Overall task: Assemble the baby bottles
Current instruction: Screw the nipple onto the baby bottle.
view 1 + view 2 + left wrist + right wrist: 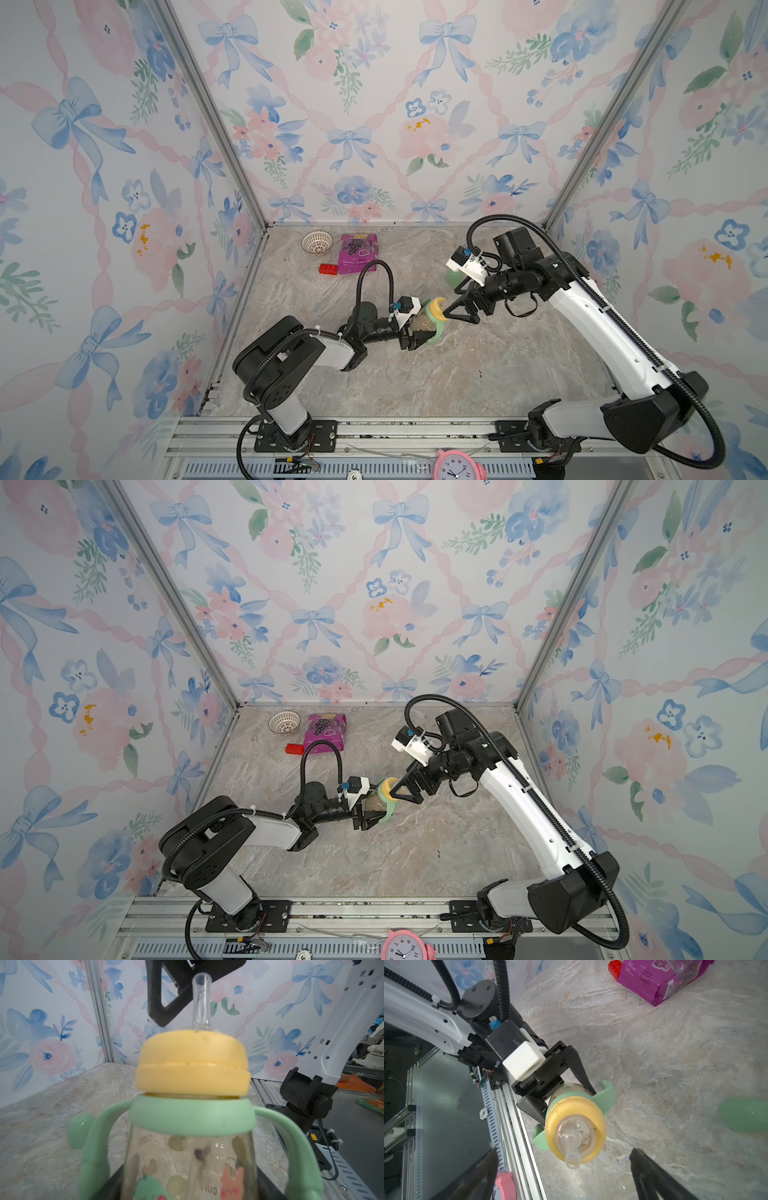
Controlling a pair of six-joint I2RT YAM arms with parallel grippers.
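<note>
- Near the middle of both top views, the bottle [423, 323] lies tilted with its mouth toward the right arm. It has a small, clear, amber-tinted body, smooth-walled and printed with cartoon animals.
- The left gripper [417, 331] has its black jaws closed on the bottle's body, below the collar [191, 1118].
- The collar is a thick band of matte mint-green plastic. Two curved loop handles sweep out and down from its sides.
- The yellow ring [192, 1066] is squat and rounded with a stepped lower lip. Its dull surface carries a few dark specks. It sits on top of the collar, with a thin strip of neck showing between them.
- A clear nipple [200, 1001], a narrow tube with a rounded tip, rises from the ring's centre.
- The right gripper [563, 1149] has angular black fingers with triangular cut-outs, spread wide and holding nothing. At the bottom centre of the right wrist view, the nipple's tip lies in the gap and touches neither finger.
- At the right edge of that view, the dome cap [745, 1114], smooth glossy mint green, rests on the table [415, 386] apart from the bottle.
- The table has a grey-beige surface veined like marble.
- At its upper left are a white perforated bowl [317, 245], a shiny purple packet [357, 252] and a red studded brick [328, 268].
</note>
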